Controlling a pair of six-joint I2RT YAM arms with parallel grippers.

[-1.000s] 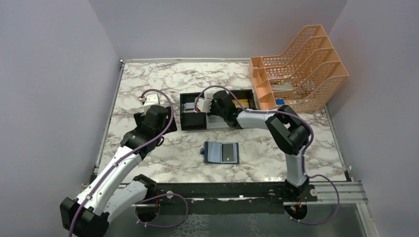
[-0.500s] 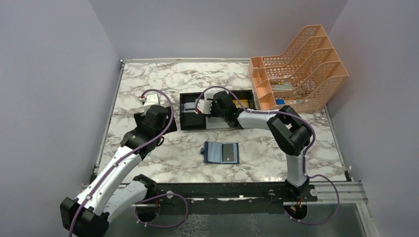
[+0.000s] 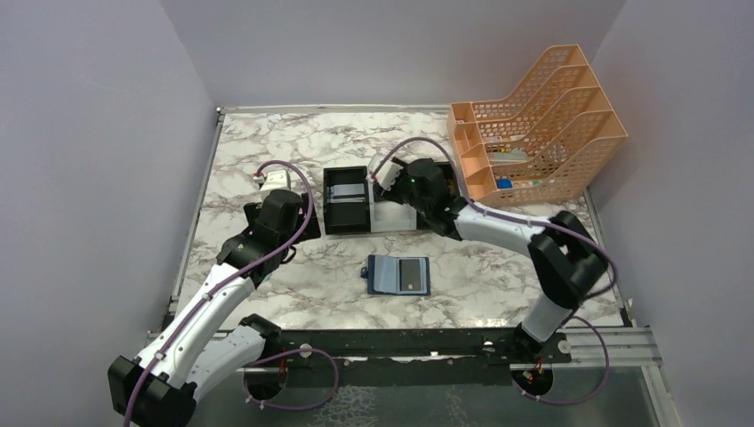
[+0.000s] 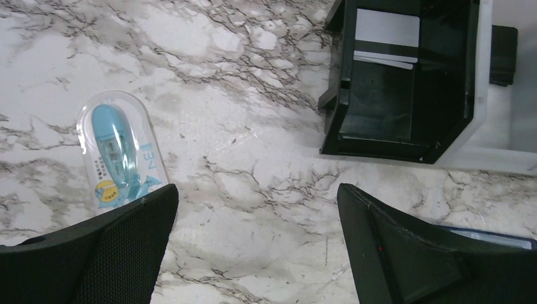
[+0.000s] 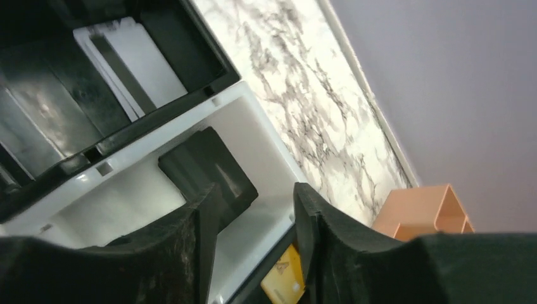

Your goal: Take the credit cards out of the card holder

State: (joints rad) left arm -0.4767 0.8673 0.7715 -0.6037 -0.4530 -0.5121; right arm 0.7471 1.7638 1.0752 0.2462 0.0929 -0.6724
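Marble-veined worktop (image 3: 267,133), boxed in by plain lilac-grey walls (image 3: 89,133) left, right and back. Nearest the arm bases, the card holder (image 3: 388,276) lies open and flat mid-worktop, with a dark card (image 3: 411,273) in its right-hand pocket; nothing touches it. The left hand (image 4: 256,202) hovers near it on the left, fingers spread wide and empty, a correction-tape pack (image 4: 117,152) partly behind its left finger. Further back is a black tray (image 3: 347,213) with pale cards (image 4: 386,28) toward its far end, and a white tray (image 3: 391,220) butted against it. The right hand (image 5: 253,202) hangs over the white tray, fingers parted and pinching nothing; a black card (image 5: 209,171) lies loose on the tray floor beyond the tips. A peach file rack (image 3: 533,124) fills the far right corner. Judgement: at least one card is left to pull. Risks: the holder is unpinned, so a one-handed tug would likely drag or fold it rather than free the card, and the thin card gives little edge to pinch. The right hand is well above the tray walls but could clip a rim on lowering again, shifting the trays. Room: bare marble either side of the holder and behind the trays; tight by the rack and along the left wall
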